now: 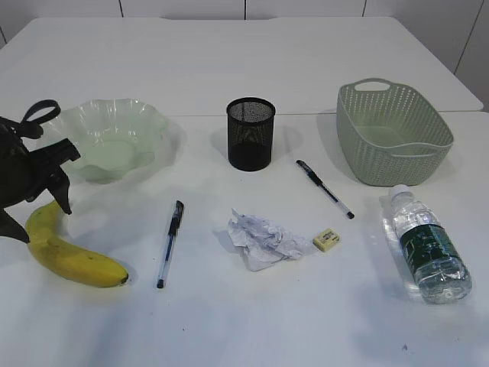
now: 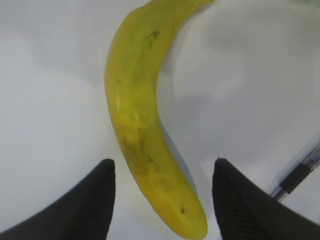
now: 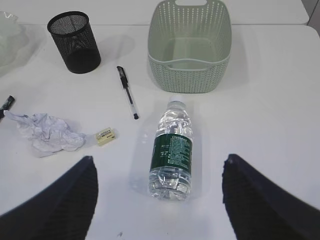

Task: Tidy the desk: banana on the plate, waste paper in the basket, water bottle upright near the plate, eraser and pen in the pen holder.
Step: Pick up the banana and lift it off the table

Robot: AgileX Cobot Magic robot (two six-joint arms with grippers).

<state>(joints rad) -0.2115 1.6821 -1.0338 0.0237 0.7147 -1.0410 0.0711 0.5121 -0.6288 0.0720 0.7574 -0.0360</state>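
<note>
1. Basket [image 1: 397,141], upper right of the exterior view: stiff woven plastic, open and bare inside. It probably needs no moving.
2. Plate [image 1: 153,122], upper left: a wavy pale green dish, likely brittle, so anything set in it should go down softly.
3. Bottle [image 1: 426,248], lower right, lies on its side with its cap toward the basket. Filled with water, it looks heavy, smooth and apt to roll; the labelled middle seems the best hold.
4. Banana [image 1: 72,260], lower left, lies on the table just in front of the plate. It is soft, curved and easily bruised; a gentle pinch across the thick middle should do.
5. Holder [image 1: 250,134], upper centre: rigid black mesh, light, likely easy to tip.
6. Paper [image 1: 263,241], centre: a crumpled, featherweight ball that will crush under any grip.
7. Two pens: one [image 1: 170,243] beside the banana, one [image 1: 325,189] between holder and basket. Thin, stiff and flat on the table, awkward to pinch.
8. Eraser [image 1: 326,240], right of the paper: small, probably grippy.
9. Left gripper [image 2: 164,200] has closed, its jaws gripping the banana's end. In the exterior view it covers the banana's stem.
10. Right gripper [image 3: 160,192] gapes wide above the bottle, holding nothing; it is outside the exterior view.
</note>
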